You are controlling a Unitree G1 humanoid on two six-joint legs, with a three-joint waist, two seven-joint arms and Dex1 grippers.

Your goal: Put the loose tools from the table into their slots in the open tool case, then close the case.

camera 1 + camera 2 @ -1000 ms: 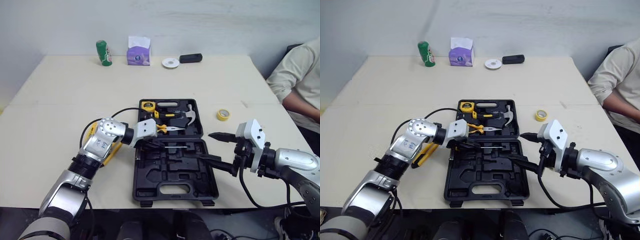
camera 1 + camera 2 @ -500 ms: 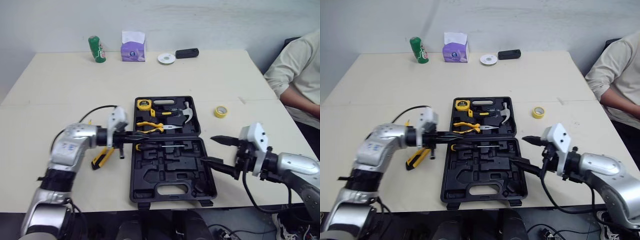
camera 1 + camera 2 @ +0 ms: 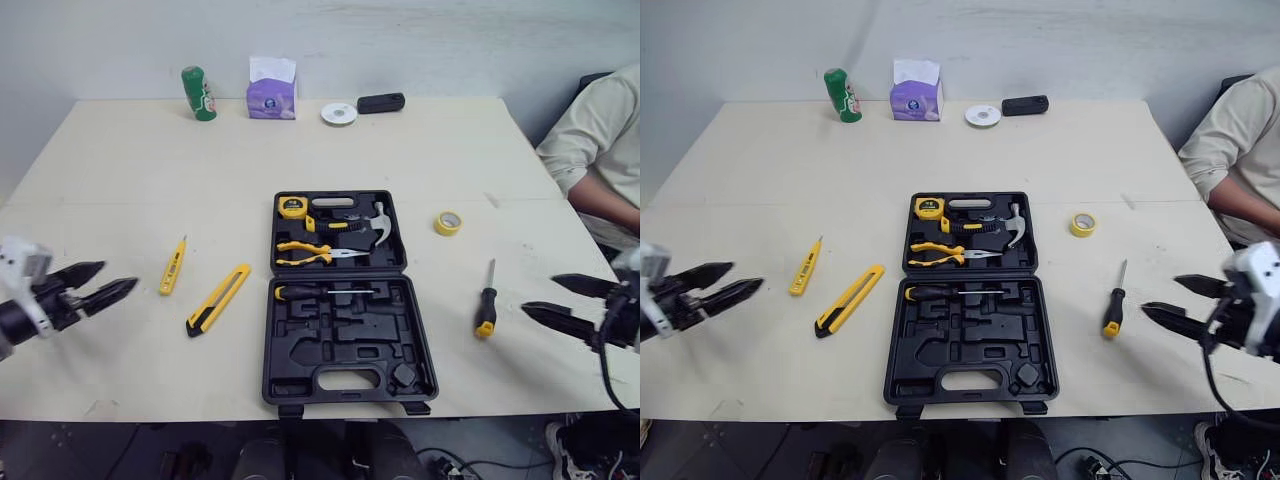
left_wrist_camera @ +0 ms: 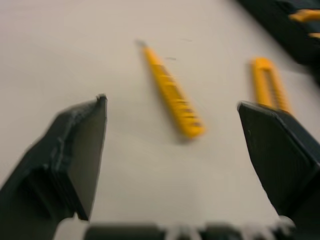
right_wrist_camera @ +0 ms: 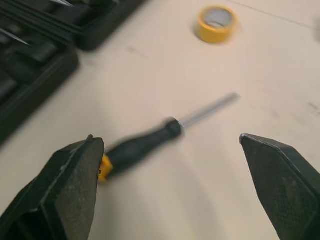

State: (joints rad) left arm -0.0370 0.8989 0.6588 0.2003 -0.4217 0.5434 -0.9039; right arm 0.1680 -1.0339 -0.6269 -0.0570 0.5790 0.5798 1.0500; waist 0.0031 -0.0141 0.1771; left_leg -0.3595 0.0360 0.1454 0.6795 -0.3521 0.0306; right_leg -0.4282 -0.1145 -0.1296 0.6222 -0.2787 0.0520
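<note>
The black tool case (image 3: pixel 395 335) lies open at the table's middle, with a tape measure, hammer and pliers (image 3: pixel 310 252) in its far half and a screwdriver (image 3: pixel 320 292) in its near half. Loose on the table are a slim yellow tool (image 3: pixel 172 266), a yellow utility knife (image 3: pixel 218 312), a black-and-yellow screwdriver (image 3: pixel 486 302) and a yellow tape roll (image 3: pixel 447 222). My left gripper (image 3: pixel 95 283) is open and empty at the far left, facing the slim yellow tool (image 4: pixel 172 97). At the far right my right gripper (image 3: pixel 560 300) is open and empty, pointing at the loose screwdriver (image 5: pixel 145 145).
Along the table's far edge stand a green can (image 3: pixel 198 93), a purple tissue box (image 3: pixel 272 92), a white disc (image 3: pixel 338 114) and a black object (image 3: pixel 381 102). A person in a pale sleeve (image 3: pixel 595 140) sits at the right side.
My left gripper has pulled away from the case to the far left and opened. The right arm has drawn back to the right, uncovering the loose screwdriver. The camera has shifted.
</note>
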